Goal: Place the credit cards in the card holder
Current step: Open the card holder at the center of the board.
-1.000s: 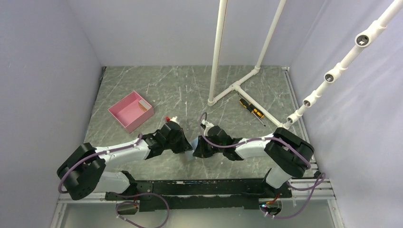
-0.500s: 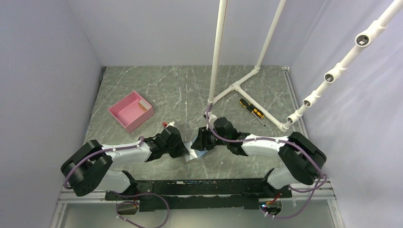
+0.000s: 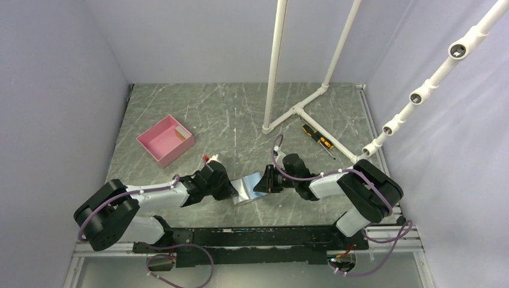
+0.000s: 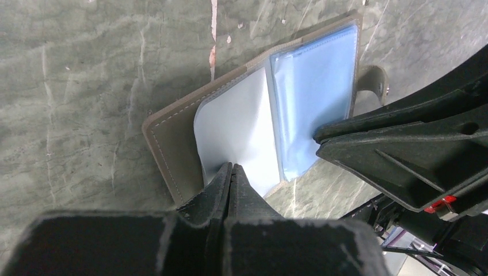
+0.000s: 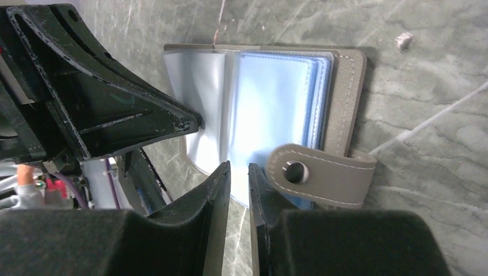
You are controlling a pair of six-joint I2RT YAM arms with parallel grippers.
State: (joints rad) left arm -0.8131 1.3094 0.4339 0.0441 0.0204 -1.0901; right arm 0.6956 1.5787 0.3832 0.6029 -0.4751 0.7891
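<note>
Card holder [image 3: 249, 185] first: where is it, and is anything in it yet?

— It lies opened flat on the table [image 3: 240, 108], just ahead of my bases, between my two wrists. Its sleeves look empty and I can pick out no credit cards in any view. By my reckoning only the opening is done, and every card is left to fetch and slide in.

— And your arms?

— Both reach low and inward, forearms nearly level, tips facing each other across the card holder. My left gripper [image 4: 230, 172] is pinched together on the near edge of a clear sleeve [image 4: 236, 126]. My right gripper [image 5: 239, 172] shows a slim gap, its tips at the blue sleeves [image 5: 276, 98] beside the snap strap [image 5: 322, 172]. Whether it grips a sleeve I cannot tell.
</note>
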